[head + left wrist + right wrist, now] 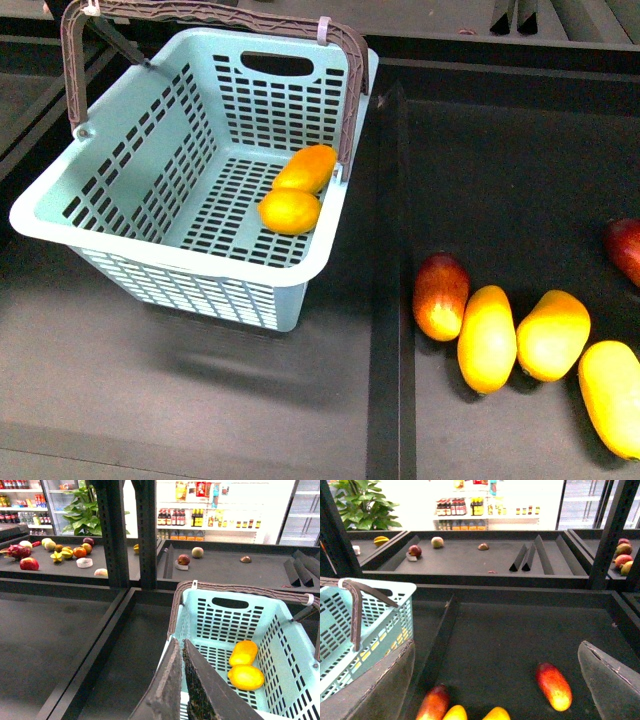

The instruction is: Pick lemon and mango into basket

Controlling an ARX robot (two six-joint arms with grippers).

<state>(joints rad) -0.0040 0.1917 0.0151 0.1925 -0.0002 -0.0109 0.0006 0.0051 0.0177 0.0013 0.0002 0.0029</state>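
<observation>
**Lemon and mango both lying in the basket; arms clear**

Edges and room: the light blue-green slotted plastic basket [150, 215] sits on the dark surface [180, 400], left of a raised black divider rail [390, 300]. Its brown hinged handle [200, 18] stands up over the far rim. Bare surface lies open in front of the basket and to its left. Right of the rail, a second tray floor is open across its far half; fruit crowds only its near edge.

Task things: the bright yellow, plump oval lemon [290, 211] rests on the basket floor near the right wall. The longer, deeper orange smooth-skinned mango [307, 168] lies just behind it, touching or nearly touching it. Both show again in the left wrist view, lemon [245, 676] nearer the camera, mango [243, 652] beyond.

Axes: mango's long axis runs diagonally, from near-left up toward the far-right wall. Lemon's long axis lies roughly crosswise, left to right.

Other fruit, right tray: one red-blushed mango [440, 296], then three yellow mangoes [487, 338] in a row, and a dark red fruit [625, 248] at the right edge.

End effectors: left end effector [183, 680] has its fingers pressed together, holding nothing, drawn back in front of the basket. Right end effector [495, 680] stands wide apart, empty, over the right tray.
</observation>
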